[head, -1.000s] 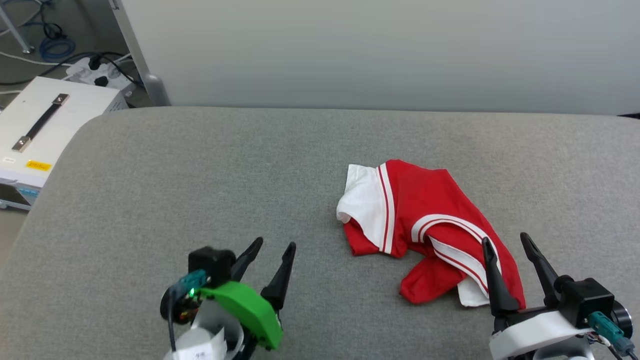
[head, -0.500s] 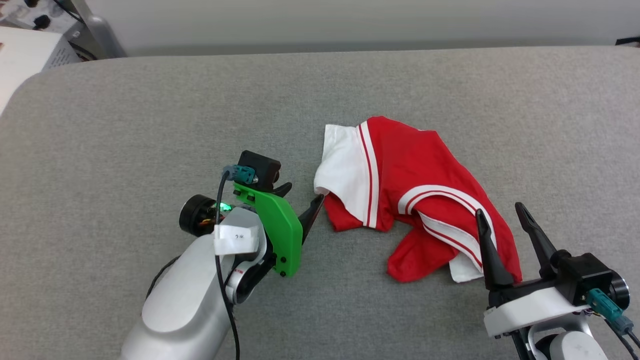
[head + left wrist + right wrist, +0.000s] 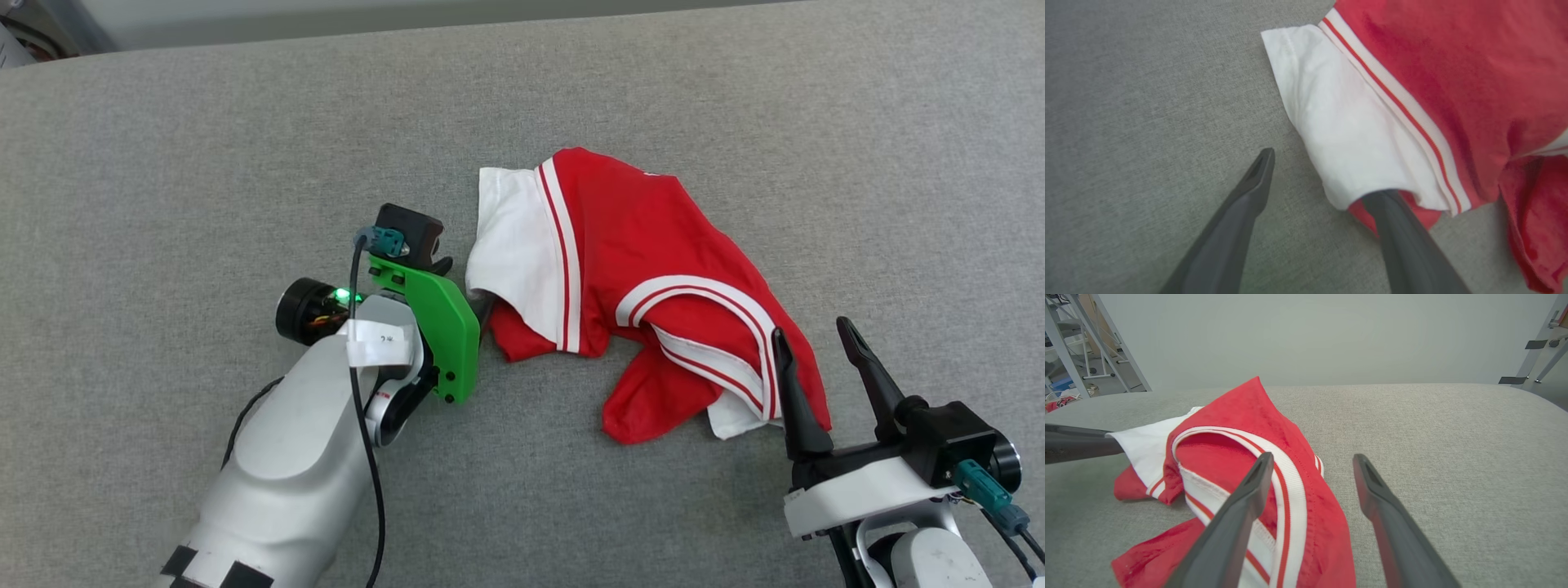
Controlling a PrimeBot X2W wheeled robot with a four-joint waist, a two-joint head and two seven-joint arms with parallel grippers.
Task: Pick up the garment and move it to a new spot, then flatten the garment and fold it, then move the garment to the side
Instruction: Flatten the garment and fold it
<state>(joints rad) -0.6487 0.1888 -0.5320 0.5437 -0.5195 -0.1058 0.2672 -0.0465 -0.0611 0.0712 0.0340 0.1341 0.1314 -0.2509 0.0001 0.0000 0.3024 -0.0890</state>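
Grey padded surface (image 3: 204, 163) is carrying the garment (image 3: 645, 245), lying crumpled right of centre; pickup is just starting, flattening and folding are waiting. Left gripper (image 3: 1323, 173) is straddling the white sleeve (image 3: 1339, 134), fingers wide, one tip under the cuff. Right gripper (image 3: 810, 329) is hovering wide at the near-right hem, holding nothing.
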